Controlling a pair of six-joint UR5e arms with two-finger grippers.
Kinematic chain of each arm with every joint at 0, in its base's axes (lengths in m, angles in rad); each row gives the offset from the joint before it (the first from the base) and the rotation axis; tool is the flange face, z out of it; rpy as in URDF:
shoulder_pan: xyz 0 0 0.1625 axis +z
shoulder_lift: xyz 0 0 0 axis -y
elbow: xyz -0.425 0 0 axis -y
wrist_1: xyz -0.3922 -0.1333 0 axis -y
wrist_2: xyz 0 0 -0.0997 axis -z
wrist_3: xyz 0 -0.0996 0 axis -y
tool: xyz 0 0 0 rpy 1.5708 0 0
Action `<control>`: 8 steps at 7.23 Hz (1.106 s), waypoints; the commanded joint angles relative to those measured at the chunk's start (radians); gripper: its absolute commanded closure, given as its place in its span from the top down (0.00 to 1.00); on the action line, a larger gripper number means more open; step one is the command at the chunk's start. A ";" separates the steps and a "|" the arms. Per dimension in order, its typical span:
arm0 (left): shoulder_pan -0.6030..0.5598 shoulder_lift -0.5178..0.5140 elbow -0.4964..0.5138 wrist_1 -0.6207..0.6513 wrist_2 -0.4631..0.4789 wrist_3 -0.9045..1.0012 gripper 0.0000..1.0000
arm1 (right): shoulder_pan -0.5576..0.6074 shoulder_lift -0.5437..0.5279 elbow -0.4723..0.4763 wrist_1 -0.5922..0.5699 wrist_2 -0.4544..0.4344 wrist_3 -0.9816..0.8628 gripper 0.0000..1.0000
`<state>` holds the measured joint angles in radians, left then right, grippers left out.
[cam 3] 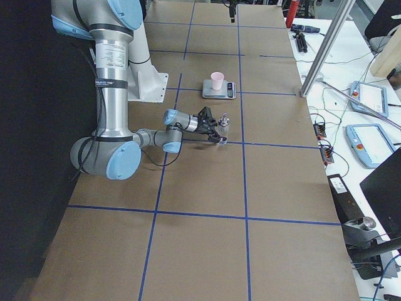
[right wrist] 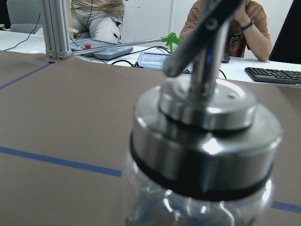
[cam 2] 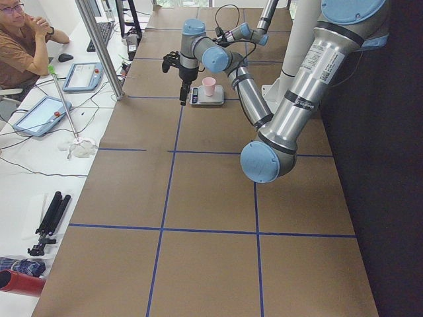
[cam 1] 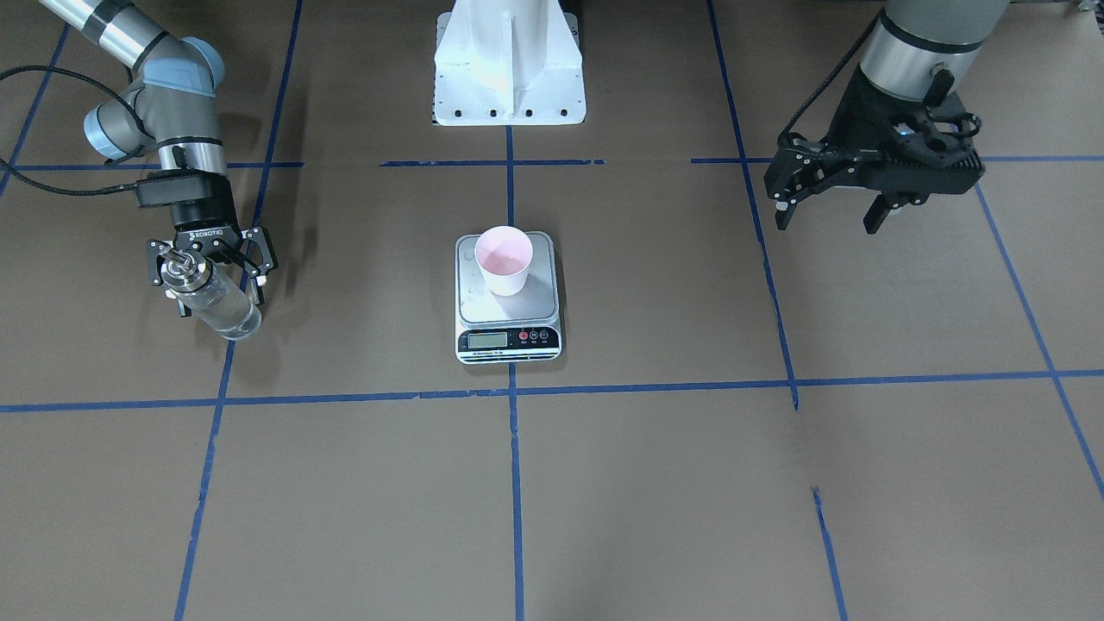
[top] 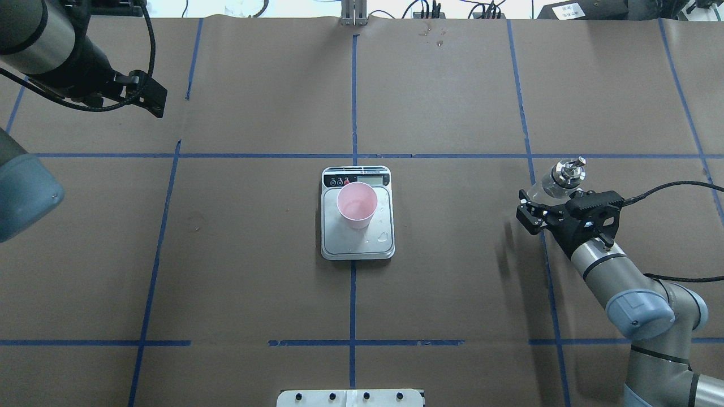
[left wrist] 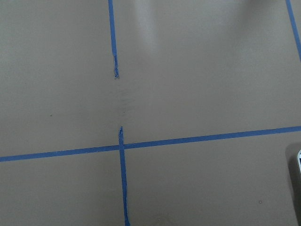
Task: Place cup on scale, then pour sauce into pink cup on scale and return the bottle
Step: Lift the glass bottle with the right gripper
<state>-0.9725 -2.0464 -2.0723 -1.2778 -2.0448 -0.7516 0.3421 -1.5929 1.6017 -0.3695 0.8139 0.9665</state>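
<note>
Silver arms (cam 1: 95, 26), blue caps (cam 1: 183, 71), blk right pincer (cam 1: 216, 297).

Front and overhead cameras look steeply down from opposite sides, both centred on the scale (cam 1: 536, 295).

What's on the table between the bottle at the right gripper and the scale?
Nothing stands there. Only bare brown table paper lies between the bottle and the scale, clearest in the overhead view.

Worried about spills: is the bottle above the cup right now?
No, the right hand is open around the bottle well off to the side of the cup on the scale.
</note>
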 commanded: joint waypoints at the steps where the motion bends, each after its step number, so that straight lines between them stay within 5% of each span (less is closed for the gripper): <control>1: 0.000 -0.001 -0.002 0.000 -0.002 0.000 1.00 | 0.015 0.004 0.000 0.000 0.014 -0.002 1.00; 4: 0.002 -0.003 -0.002 0.000 -0.002 -0.002 1.00 | 0.028 0.005 0.000 0.000 0.031 -0.002 0.93; 5: 0.002 -0.003 -0.003 0.000 -0.003 -0.003 1.00 | 0.029 0.019 0.001 0.001 0.031 0.001 0.33; 6: 0.000 -0.003 -0.006 0.000 -0.003 -0.005 1.00 | 0.032 0.030 0.007 0.003 0.031 0.012 0.00; 8: -0.003 -0.003 -0.008 0.003 -0.003 -0.005 1.00 | 0.073 0.025 0.069 -0.008 0.106 -0.002 0.00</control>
<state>-0.9733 -2.0494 -2.0785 -1.2771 -2.0478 -0.7560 0.3916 -1.5661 1.6422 -0.3727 0.8783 0.9701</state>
